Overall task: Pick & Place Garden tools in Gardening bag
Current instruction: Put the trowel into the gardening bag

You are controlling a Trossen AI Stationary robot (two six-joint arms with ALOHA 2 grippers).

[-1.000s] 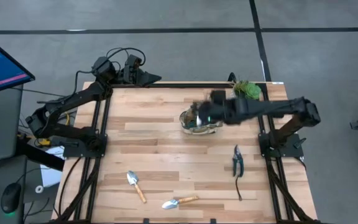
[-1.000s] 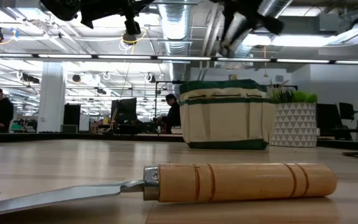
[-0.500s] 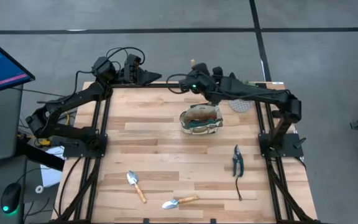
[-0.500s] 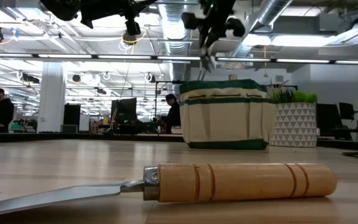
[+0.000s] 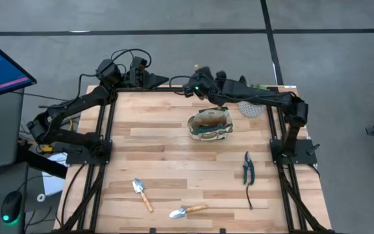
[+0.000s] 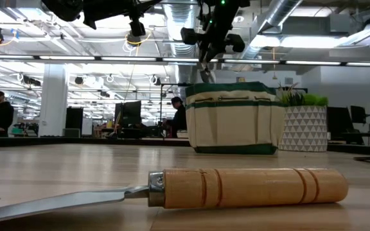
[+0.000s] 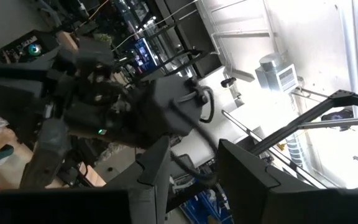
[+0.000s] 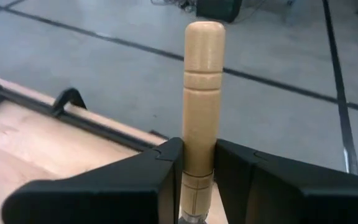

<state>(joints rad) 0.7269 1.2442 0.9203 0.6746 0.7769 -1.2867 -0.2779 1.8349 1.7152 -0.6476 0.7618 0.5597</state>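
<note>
My right gripper [image 5: 197, 83] is high over the table's far edge, behind the beige gardening bag [image 5: 210, 125], and is shut on a trowel [image 8: 201, 93] with a light wooden handle. The bag, with green trim, stands upright on its base in the low view [image 6: 234, 119]. Two more trowels [image 5: 141, 194] [image 5: 188, 210] lie flat near the front edge, and dark pruning shears [image 5: 247, 168] lie at the right. My left gripper [image 5: 153, 81] waits open at the far left corner. I cannot make out the glove. My right gripper pinches the trowel's wooden handle [image 8: 197, 167] between its two fingers, at the end next to the metal head. The handle runs along the fingers, and its rounded free end [image 8: 204, 31] sticks out past the fingertips. The trowel is lifted clear of the table and the bag.
A white pot with a green plant [image 6: 305, 125] stands at the far right corner, partly under my right arm in the high view [image 5: 252, 108]. One trowel's handle [image 6: 249, 187] lies close to the low camera. Bare wood lies between the bag and the front tools.
My right gripper has swung from over the bag toward the table's far edge, then a little toward the left, carrying the trowel clear of the bag. The bag and the tools on the table have stayed put.
</note>
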